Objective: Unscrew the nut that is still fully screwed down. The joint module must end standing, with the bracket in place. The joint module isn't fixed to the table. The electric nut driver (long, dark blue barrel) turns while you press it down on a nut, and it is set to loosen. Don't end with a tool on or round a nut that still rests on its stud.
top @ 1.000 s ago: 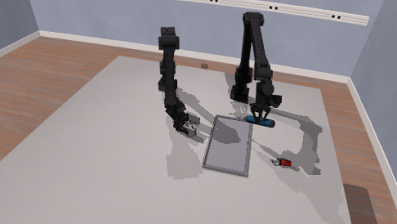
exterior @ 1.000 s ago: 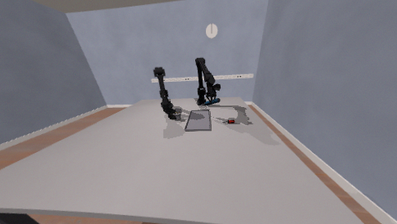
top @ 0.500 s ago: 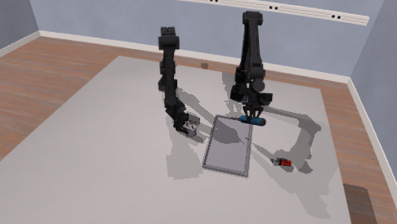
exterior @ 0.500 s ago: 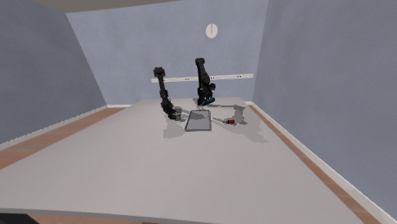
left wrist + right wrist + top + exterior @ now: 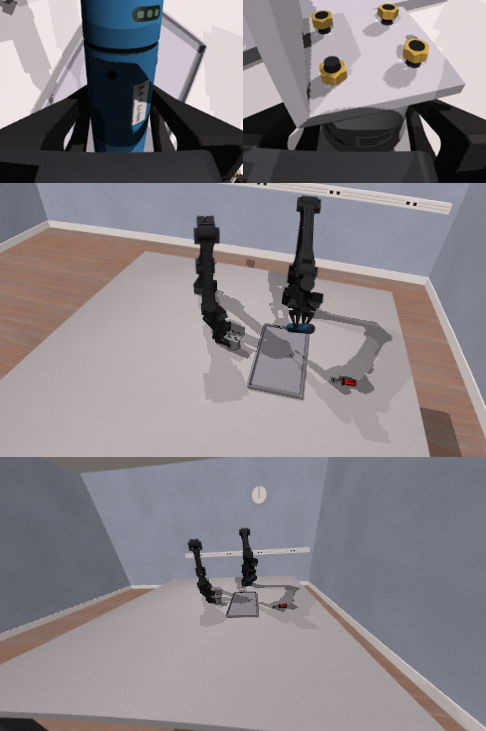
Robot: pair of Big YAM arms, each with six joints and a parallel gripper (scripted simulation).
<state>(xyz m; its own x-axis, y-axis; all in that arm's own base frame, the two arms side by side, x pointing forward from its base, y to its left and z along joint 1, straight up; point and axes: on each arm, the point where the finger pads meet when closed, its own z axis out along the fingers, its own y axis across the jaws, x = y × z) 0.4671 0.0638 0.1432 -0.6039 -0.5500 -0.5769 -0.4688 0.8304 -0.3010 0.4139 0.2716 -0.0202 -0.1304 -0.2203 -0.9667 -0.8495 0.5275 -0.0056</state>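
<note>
My left gripper (image 5: 300, 322) is shut on the electric nut driver (image 5: 300, 328), a dark blue barrel held tilted just above the far end of the grey tray (image 5: 280, 360). In the left wrist view the nut driver (image 5: 121, 62) fills the frame between my fingers, with the tray (image 5: 174, 62) below it. My right gripper (image 5: 222, 334) is shut on the joint module (image 5: 232, 343), which stands on the table left of the tray. The right wrist view shows its grey bracket (image 5: 373, 62) with several yellow nuts, such as one nut (image 5: 332, 73) and another nut (image 5: 416, 49). I cannot tell which sits lowest.
A small red and black tool (image 5: 345, 381) lies on the table to the right of the tray. In the exterior view both arms (image 5: 225, 577) are small at the table's far end. The table edge lies far from both grippers.
</note>
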